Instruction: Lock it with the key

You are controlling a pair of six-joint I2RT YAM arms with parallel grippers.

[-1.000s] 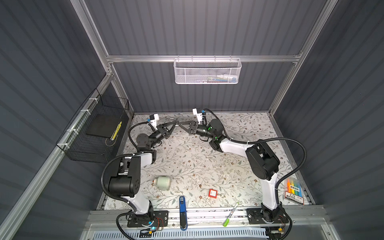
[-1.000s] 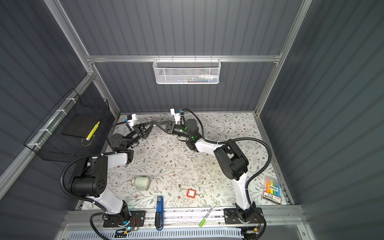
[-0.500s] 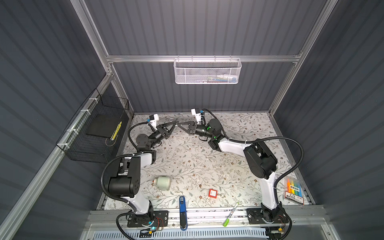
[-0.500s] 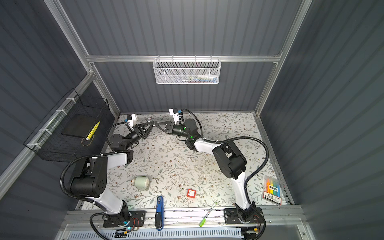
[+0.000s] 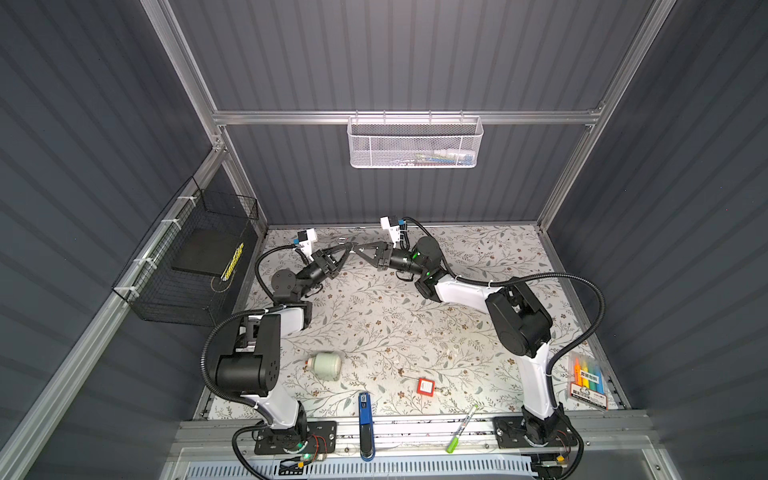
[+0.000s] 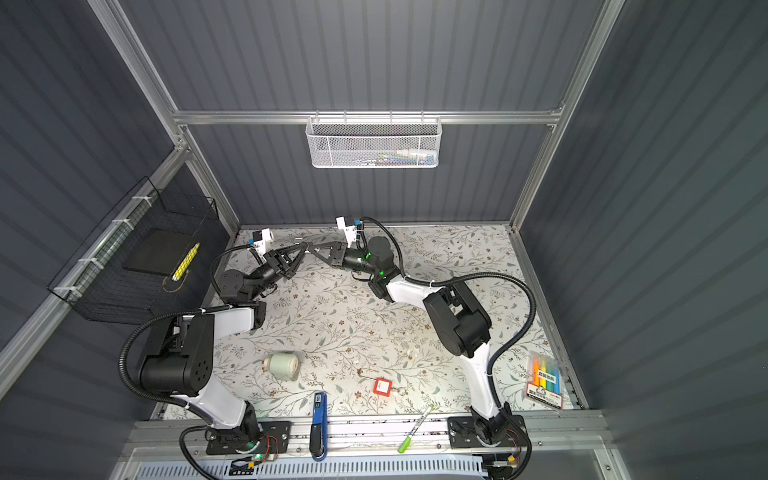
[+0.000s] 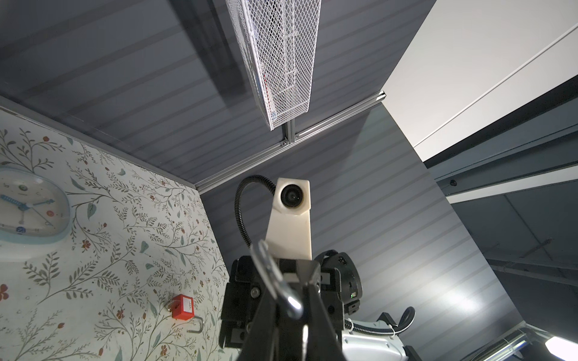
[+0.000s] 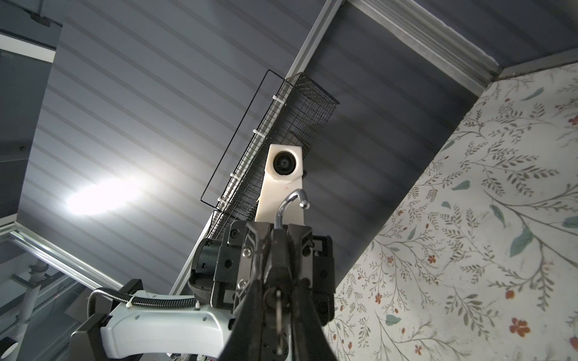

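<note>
Over the back of the floral bench (image 5: 374, 324) the left gripper (image 5: 348, 249) and right gripper (image 5: 358, 250) meet tip to tip, well apart from the red padlock (image 5: 424, 386) lying near the front, both pinched narrow on the small padlock (image 7: 270, 272).

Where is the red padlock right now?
In both top views the red padlock lies on the floral mat near the front edge, between the blue tool and the green pen.

table (image 5: 374, 316) | red padlock (image 5: 424, 386) | pale jar (image 5: 326, 365) | marker pack (image 5: 588, 380)
</note>
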